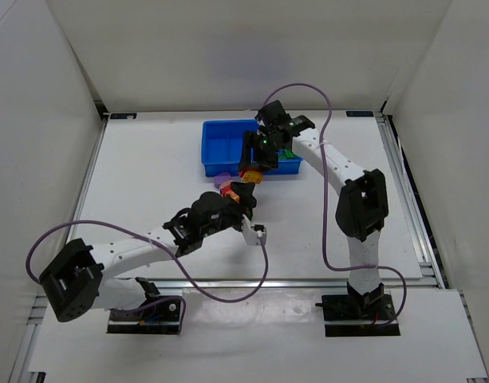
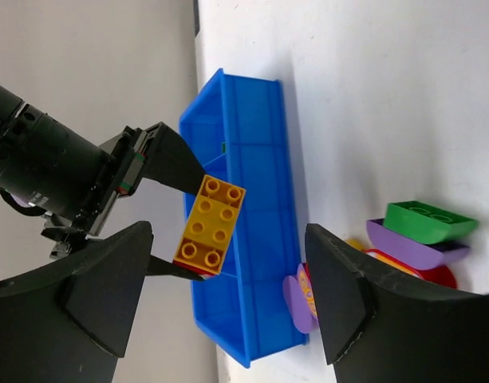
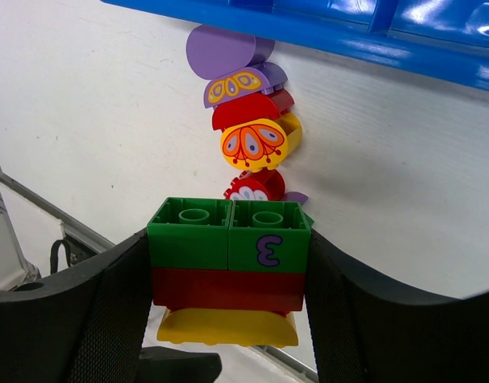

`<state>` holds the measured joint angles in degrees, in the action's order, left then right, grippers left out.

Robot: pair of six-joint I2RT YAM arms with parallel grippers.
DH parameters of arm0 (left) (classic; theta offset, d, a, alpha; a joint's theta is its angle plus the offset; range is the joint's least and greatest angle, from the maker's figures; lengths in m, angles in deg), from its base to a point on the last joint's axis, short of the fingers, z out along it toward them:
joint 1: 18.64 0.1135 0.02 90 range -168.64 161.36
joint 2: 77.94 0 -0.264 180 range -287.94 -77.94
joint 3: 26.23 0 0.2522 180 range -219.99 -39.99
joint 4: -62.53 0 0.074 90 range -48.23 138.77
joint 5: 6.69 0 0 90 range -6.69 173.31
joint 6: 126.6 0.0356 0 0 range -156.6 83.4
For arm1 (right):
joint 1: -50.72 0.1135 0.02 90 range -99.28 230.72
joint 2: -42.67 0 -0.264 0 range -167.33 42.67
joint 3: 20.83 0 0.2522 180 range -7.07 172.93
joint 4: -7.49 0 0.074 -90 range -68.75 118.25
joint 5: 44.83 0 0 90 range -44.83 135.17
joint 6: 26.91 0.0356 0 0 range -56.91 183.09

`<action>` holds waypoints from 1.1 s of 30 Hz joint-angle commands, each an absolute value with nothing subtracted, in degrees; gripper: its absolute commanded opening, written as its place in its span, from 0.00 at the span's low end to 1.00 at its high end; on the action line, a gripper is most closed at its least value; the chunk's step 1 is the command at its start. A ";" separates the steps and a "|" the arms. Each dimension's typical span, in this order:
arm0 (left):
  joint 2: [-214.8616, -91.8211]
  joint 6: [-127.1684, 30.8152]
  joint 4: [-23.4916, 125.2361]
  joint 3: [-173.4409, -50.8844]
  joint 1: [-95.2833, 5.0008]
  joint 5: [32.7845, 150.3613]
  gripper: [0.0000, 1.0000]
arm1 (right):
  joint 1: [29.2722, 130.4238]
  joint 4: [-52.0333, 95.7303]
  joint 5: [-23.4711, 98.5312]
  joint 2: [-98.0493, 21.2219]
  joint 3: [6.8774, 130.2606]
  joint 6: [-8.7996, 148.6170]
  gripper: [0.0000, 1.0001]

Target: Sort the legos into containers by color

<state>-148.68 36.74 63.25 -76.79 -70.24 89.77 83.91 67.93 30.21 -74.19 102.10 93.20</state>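
Right hand point(image 3: 228, 281): closed on a stack of legos point(image 3: 228, 247), with green blocks on top, red under them and yellow at the bottom.
Stack position: held above the counter point(image 1: 148, 175), just beside the near wall of the blue tray point(image 1: 225, 145); it seems not to be over any compartment.
Loose legos point(image 3: 248, 120): purple, red and yellow rounded pieces in a tight row on the counter near the tray wall; a green block point(image 2: 430, 221) lies on a purple one.
Left hand point(image 2: 228, 275): fingers apart with nothing between them, high above this row.

Bright, even overhead light across the white table point(image 1: 148, 159); soft shadows pool beneath the arms point(image 1: 132, 251). Glare streaks the blue tray point(image 3: 324, 28) at 12 o'clock. Close black fingers point(image 2: 84, 303) blur; the lego stack point(image 3: 228, 263) is sharp.
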 commanded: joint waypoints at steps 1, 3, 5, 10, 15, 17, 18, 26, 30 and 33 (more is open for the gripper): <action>-149.83 37.41 69.24 -78.84 -71.11 86.57 0.86 | 84.91 69.06 32.50 -72.82 105.17 94.21 0.05; -150.71 37.67 69.60 -79.28 -71.20 86.39 0.86 | 85.26 69.68 33.13 -72.64 105.61 93.77 0.04; -152.11 38.20 70.21 -79.89 -71.20 86.21 0.85 | 85.61 70.12 34.01 -72.30 105.70 93.24 0.03; -155.19 38.90 71.36 -81.39 -70.94 85.42 0.83 | 87.10 70.56 36.20 -71.07 105.87 92.63 0.01; -156.77 39.16 71.36 -81.57 -70.24 85.77 0.82 | 87.81 70.91 37.26 -70.10 106.05 91.84 0.00; -157.30 39.08 71.36 -81.65 -70.06 85.51 0.82 | 88.07 71.00 37.26 -69.92 106.31 91.66 0.00; -157.56 39.08 71.36 -81.65 -69.80 85.51 0.82 | 87.99 71.09 37.26 -69.75 106.31 91.66 0.00; -159.15 39.43 71.27 -81.56 -67.69 85.25 0.82 | 88.08 71.44 36.47 -69.04 106.84 91.92 0.00; -160.37 39.08 71.36 -82.09 -66.46 85.33 0.81 | 88.16 71.53 35.42 -67.99 106.40 92.10 0.00; -161.34 38.73 72.14 -82.62 -65.67 85.16 0.80 | 88.43 71.70 34.89 -67.55 105.79 92.10 0.00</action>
